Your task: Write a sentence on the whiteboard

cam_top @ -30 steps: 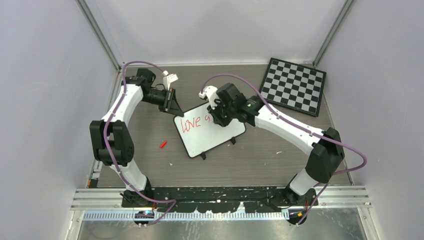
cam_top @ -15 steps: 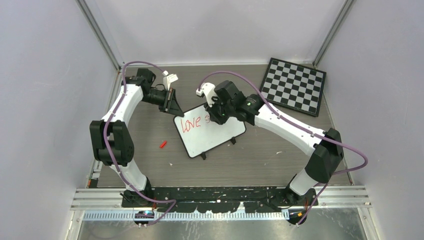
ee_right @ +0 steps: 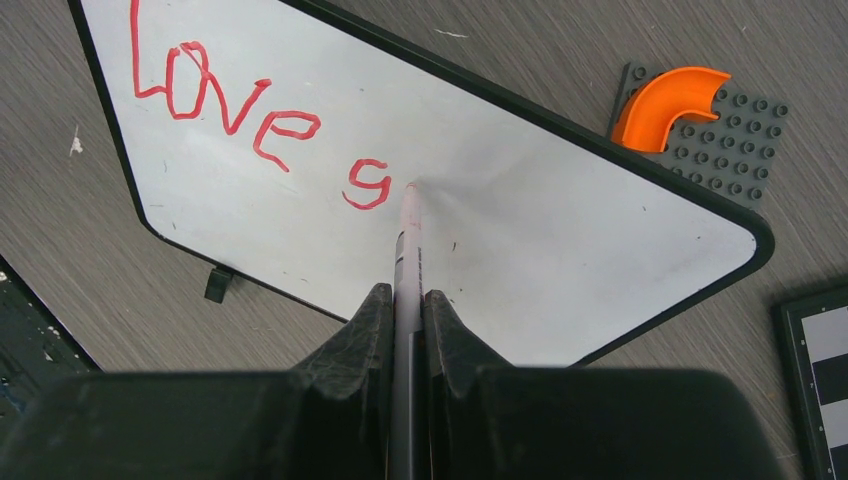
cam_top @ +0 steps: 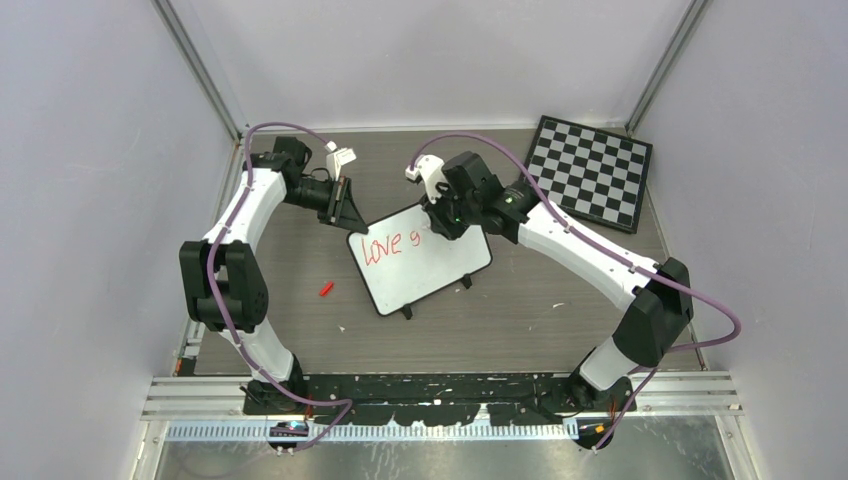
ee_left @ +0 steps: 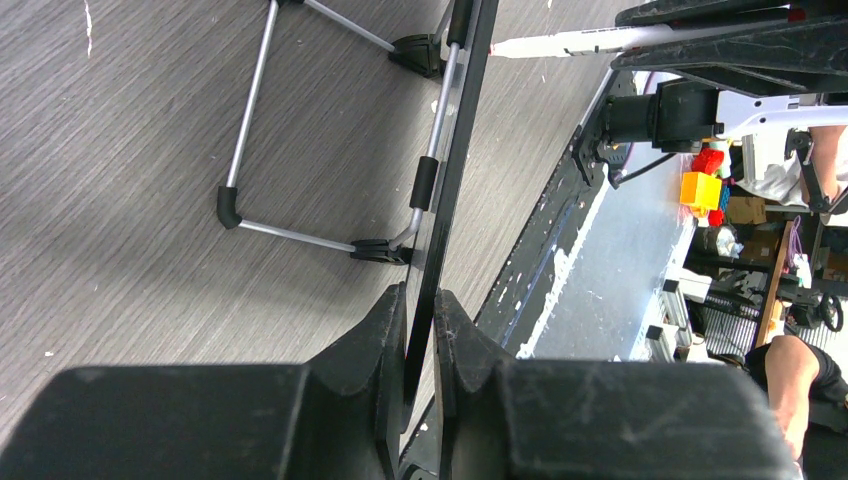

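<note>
Centrally on the bench (cam_top: 520, 320) stands one whiteboard (cam_top: 425, 265), skewed, propped up on its stand, with two black feet (cam_top: 406, 312) showing at its near edge. The left tool (cam_top: 345, 208) is pressed onto the board's far left corner, pinching the thin rim between both fingers; in the left wrist view the rim runs straight into the closed gap. The right tool (cam_top: 440, 215) hangs over the board's far edge, clamped on one marker (ee_right: 408, 250), whose tip meets the white surface just right of the last letter.

Of the sentence (cam_top: 388, 245), one red word and one letter show along the far side: "Love g". The near half of the board and its right end are blank.

One chessboard (cam_top: 588, 172) sits at the far right corner of the bench, well apart from the whiteboard. One small red piece (cam_top: 326, 289) lies left of the board's near corner, apart from it. In the right wrist view one orange curved piece (ee_right: 665, 100) sits on one grey studded plate (ee_right: 740, 145), just past the board's far edge.

Bare bench runs between the board's near edge and the two arm bases, and on its right. Walls close the left, right and far sides.
</note>
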`<move>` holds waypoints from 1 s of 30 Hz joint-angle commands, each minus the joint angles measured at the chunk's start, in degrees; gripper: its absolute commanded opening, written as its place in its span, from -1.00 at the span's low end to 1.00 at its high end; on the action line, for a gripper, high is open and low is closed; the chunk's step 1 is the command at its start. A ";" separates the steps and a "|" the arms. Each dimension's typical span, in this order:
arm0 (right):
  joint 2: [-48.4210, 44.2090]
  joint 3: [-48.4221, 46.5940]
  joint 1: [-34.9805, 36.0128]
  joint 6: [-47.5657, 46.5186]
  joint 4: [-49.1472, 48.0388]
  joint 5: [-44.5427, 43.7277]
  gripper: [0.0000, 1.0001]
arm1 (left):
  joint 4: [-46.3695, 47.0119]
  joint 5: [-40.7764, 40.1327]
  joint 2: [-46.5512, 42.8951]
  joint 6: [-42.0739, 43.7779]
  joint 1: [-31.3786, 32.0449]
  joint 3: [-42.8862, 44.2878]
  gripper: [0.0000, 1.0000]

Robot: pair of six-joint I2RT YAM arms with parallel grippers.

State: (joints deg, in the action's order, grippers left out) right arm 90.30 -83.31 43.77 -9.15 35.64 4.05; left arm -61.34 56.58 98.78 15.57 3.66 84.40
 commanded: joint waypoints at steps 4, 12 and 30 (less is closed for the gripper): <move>-1.23 -0.62 0.13 0.09 -2.31 1.17 -1.00 | 0.43 -1.03 -0.30 0.06 0.41 1.45 -1.00; 0.12 -0.19 0.10 -0.45 -3.44 0.75 -0.99 | 0.52 -1.20 -0.26 0.06 0.39 1.22 -1.00; -0.86 4.38 -0.71 -1.32 -3.91 -1.13 -1.00 | 0.85 -1.29 -0.25 -0.48 0.39 1.19 -1.00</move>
State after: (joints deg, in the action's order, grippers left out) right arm 90.50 -80.49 43.51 -9.80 33.87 4.36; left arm -61.14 56.45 98.78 15.59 3.68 84.40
